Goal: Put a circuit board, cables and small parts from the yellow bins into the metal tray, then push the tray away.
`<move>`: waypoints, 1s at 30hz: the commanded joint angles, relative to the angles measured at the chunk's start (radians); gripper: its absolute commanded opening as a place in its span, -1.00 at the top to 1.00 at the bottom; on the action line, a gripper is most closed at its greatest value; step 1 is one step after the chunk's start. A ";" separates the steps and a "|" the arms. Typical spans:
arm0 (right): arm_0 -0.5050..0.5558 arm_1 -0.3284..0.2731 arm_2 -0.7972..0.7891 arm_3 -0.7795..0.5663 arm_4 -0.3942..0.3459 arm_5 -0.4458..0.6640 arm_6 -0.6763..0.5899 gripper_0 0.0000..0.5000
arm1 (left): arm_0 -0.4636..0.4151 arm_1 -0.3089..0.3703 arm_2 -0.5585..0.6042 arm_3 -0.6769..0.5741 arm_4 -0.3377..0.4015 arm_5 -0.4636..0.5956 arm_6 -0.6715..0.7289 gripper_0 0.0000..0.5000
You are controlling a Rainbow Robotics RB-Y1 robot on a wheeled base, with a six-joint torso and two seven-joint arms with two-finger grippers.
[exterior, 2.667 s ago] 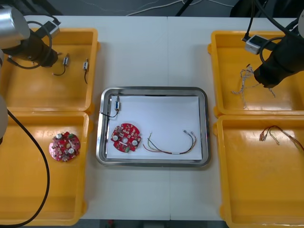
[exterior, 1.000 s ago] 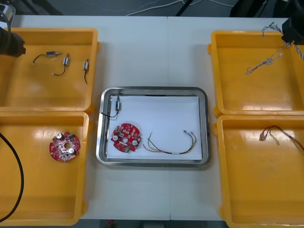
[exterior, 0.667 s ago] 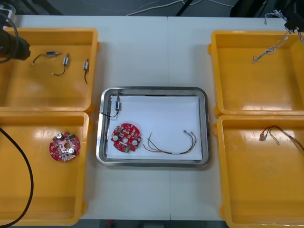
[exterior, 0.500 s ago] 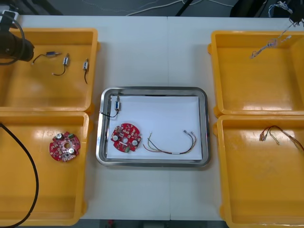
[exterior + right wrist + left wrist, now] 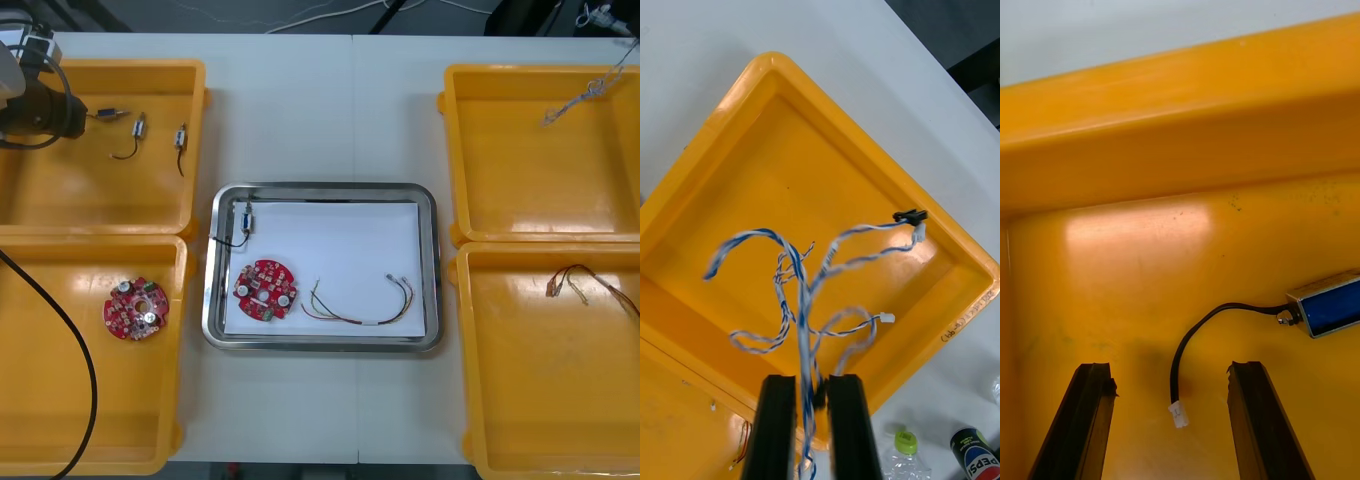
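Observation:
My right gripper [image 5: 814, 397] is opening around the twisted blue and white cable [image 5: 801, 300], which hangs high above the far right yellow bin [image 5: 790, 187]. In the front view the cable [image 5: 585, 95] dangles over that bin's far corner. My left gripper [image 5: 1171, 367] is open, low in the far left bin [image 5: 100, 190]. A small metal part [image 5: 1326, 307] with a black wire [image 5: 1217, 315] lies just beyond its fingers. The metal tray [image 5: 325, 342] holds a red circuit board [image 5: 264, 291], a red and yellow cable [image 5: 360, 305] and a small metal part [image 5: 244, 222].
Two more small metal parts [image 5: 140, 125] lie in the far left bin. Another circuit board [image 5: 135, 308] sits in the near left bin, and a red and yellow cable [image 5: 580, 283] in the near right bin. Bottles [image 5: 970, 450] stand on the table beside the far right bin.
The right gripper has lifted the blue and white cable out of the far right bin, up towards the far right corner. The left arm has swung right, towards the small metal parts.

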 commanded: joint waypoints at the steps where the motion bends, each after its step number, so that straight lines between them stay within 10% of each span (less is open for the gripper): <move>1: -0.045 -0.040 0.005 -0.012 0.004 0.003 -0.006 -0.67 | 0.007 -0.008 0.018 0.010 0.012 -0.015 0.104 -0.81; 3: -0.034 -0.040 0.004 -0.012 0.001 0.003 -0.001 -1.00 | 0.007 -0.008 0.018 0.013 0.013 -0.015 0.104 -0.81; 24: 0.190 0.045 0.002 -0.012 -0.022 -0.063 0.020 -1.00 | 0.015 -0.014 0.026 0.043 0.010 -0.013 0.093 -0.70; 30: 0.248 0.078 0.004 -0.010 -0.015 -0.158 0.046 -1.00 | 0.020 -0.019 0.024 0.043 0.009 -0.013 0.087 0.09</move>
